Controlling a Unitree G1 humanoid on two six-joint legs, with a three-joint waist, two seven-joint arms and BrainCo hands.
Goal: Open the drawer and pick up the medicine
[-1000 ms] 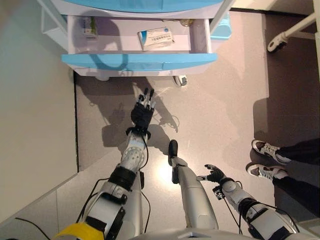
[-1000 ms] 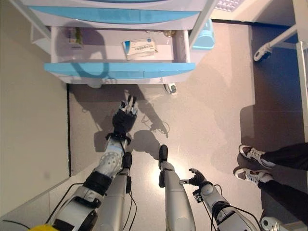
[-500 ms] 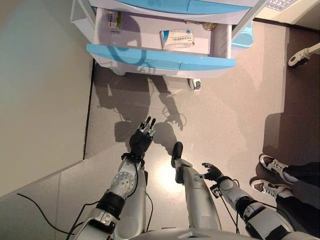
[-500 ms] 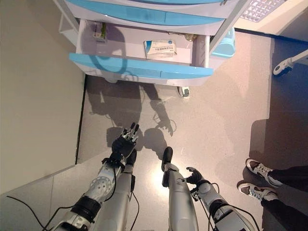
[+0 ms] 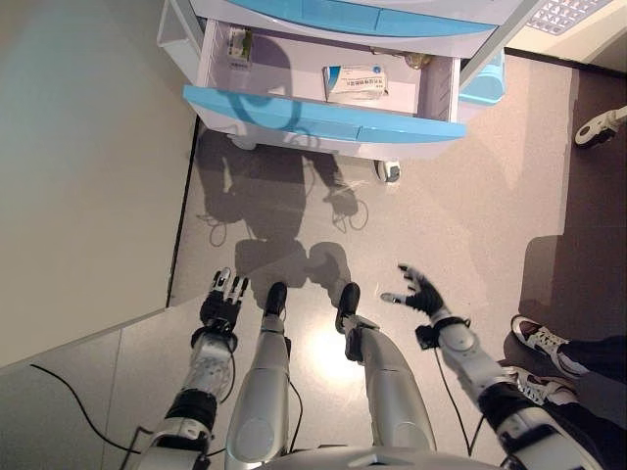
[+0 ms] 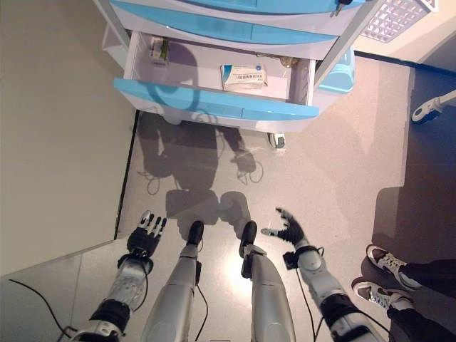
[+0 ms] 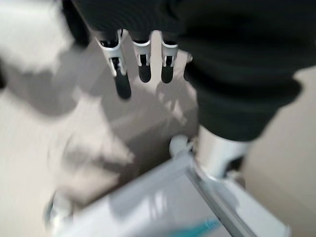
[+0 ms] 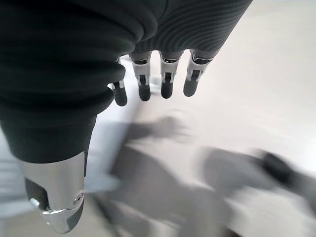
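The cart's drawer (image 5: 323, 119), with a light blue front, stands pulled out at the top of the eye views. Inside it lies the medicine, a white and blue box (image 5: 355, 82), right of the middle. A small packet (image 5: 238, 43) stands in the drawer's left end. My left hand (image 5: 223, 300) hangs low at the left, far below the drawer, with straight fingers (image 7: 143, 64) and nothing in it. At the right my right hand (image 5: 419, 292) is raised with its fingers (image 8: 165, 81) spread, also holding nothing and well short of the drawer.
A beige wall panel (image 5: 88, 166) runs down the left side. The cart stands on casters (image 5: 389, 172), with a light blue bin (image 5: 483, 80) on its right side. A person's shoes (image 5: 544, 339) show at the lower right, a white plastic basket at the upper right.
My left hand has drawn back from under the drawer to low beside my body. My right hand has lifted and spread forward. The camera view has shifted as well.
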